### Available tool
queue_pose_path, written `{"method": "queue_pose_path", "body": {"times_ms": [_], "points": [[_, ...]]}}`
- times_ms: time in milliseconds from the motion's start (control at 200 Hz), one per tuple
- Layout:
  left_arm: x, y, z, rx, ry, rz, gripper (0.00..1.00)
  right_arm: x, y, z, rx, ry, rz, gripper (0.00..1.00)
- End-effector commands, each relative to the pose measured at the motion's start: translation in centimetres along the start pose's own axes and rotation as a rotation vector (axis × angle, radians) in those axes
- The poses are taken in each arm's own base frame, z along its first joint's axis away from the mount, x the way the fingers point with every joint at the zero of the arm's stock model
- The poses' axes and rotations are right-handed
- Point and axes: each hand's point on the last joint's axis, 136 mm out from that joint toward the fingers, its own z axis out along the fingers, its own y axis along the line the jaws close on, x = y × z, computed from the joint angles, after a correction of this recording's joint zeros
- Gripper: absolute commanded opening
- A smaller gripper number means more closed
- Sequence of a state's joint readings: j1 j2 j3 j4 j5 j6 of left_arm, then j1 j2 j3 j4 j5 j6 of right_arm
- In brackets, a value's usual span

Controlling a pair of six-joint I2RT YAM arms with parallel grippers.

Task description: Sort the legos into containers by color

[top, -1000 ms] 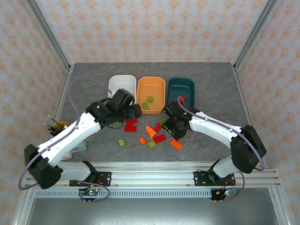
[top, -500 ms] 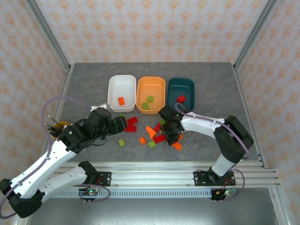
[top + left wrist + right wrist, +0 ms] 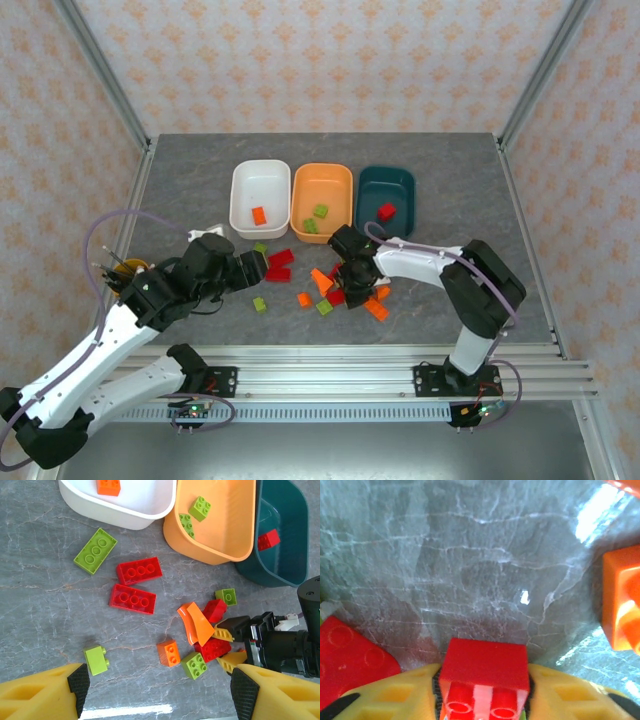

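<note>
Three tubs stand in a row at the back: white (image 3: 262,185), orange (image 3: 322,185) and dark teal (image 3: 385,185). An orange brick (image 3: 108,486) lies in the white tub, two green bricks (image 3: 200,507) in the orange one, a red brick (image 3: 268,539) in the teal one. Loose legos lie in front of them: two red rectangles (image 3: 139,570), a green one (image 3: 95,550), small green (image 3: 96,659) and orange (image 3: 169,653) bricks. My right gripper (image 3: 345,285) is down in the pile, closing on a red brick (image 3: 485,672). My left gripper (image 3: 161,690) hovers open above the loose bricks.
A small yellow cup with pens (image 3: 125,270) stands at the left edge of the table. The metal rail (image 3: 320,360) runs along the near edge. Orange curved pieces (image 3: 196,624) and a green square (image 3: 194,665) lie right beside the right gripper's fingers.
The left arm has pulled back from the white tub, where an orange brick now lies. The right gripper has moved left into the pile and is closing on a red brick.
</note>
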State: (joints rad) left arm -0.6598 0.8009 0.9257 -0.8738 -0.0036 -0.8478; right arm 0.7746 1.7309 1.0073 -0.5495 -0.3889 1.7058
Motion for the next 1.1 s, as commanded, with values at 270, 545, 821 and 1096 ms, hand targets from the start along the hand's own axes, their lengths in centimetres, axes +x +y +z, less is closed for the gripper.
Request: {"method": "queue_pose_path", "body": {"times_ms": [270, 545, 821, 1096], "points": [[-0.1, -1.7, 1.2, 0.048, 0.010, 0.000, 0.77, -4.8, 0.9, -8.6, -0.040, -0.299, -0.162, 0.26], [-1.4, -4.6, 2.8, 0.081, 0.012, 0.008, 0.78, -11.8, 5.9, -16.5, -0.101, -0.516, -0.446, 0.25], [-2.8, -6.8, 4.1, 0.076, 0.013, 0.035, 0.78, -13.2, 14.8, -14.9, 0.021, -0.561, -0.991, 0.25], [-3.5, -6.1, 3.7, 0.035, -0.023, 0.023, 0.78, -15.0, 15.6, -9.4, 0.092, -0.383, -1.048, 0.29]]}}
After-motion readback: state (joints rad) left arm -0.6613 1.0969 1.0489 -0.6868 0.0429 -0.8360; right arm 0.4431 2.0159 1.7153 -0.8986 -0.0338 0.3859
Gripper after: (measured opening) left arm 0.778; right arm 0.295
